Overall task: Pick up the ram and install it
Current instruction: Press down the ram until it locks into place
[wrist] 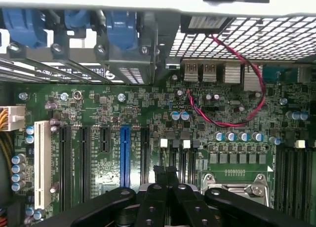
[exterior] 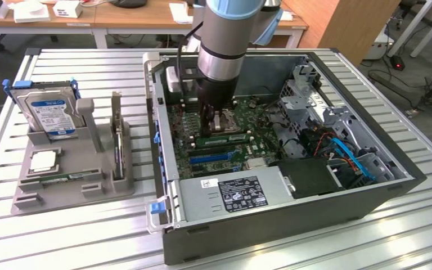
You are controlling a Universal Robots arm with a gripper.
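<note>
Exterior view first, from its left: a grey holder [exterior: 73, 185] sits on the slatted metal worktop [exterior: 81, 67], with a silver hard drive [exterior: 49, 112] with a blue label standing in it. A dark expansion card [exterior: 116, 126] stands on edge just to its right. A dark strip lies in the holder's near recess, but I cannot make out what it is.

Further right stands the open computer case [exterior: 276, 225], its motherboard [exterior: 253, 149] facing up. The arm [exterior: 227, 39] comes straight down into the case, and the gripper [exterior: 222, 121] is low over the board, near its middle.

The ram [exterior: 227, 135], a narrow green stick, lies lengthways on the board directly below the gripper, on the far side of the blue slot [exterior: 205, 158]. Whether the fingertips actually touch it I cannot tell from where I stand.

On the wrist view the gripper [wrist: 165, 173] has its black fingers [wrist: 159, 190] pressed tight together with no gap, and I see nothing clamped between them. They hang over black slots with white end tabs [wrist: 164, 143]. The same blue slot [wrist: 124, 155] lies to one side and the metal processor socket [wrist: 237, 185] to the other. A red wire [wrist: 249, 76] loops across the board beyond them.

Back on the exterior view, right of the arm, a black box [exterior: 310, 175] sits by the power supply [exterior: 235, 194] with its label. Blue cables [exterior: 355, 157] run along the case's right edge.
</note>
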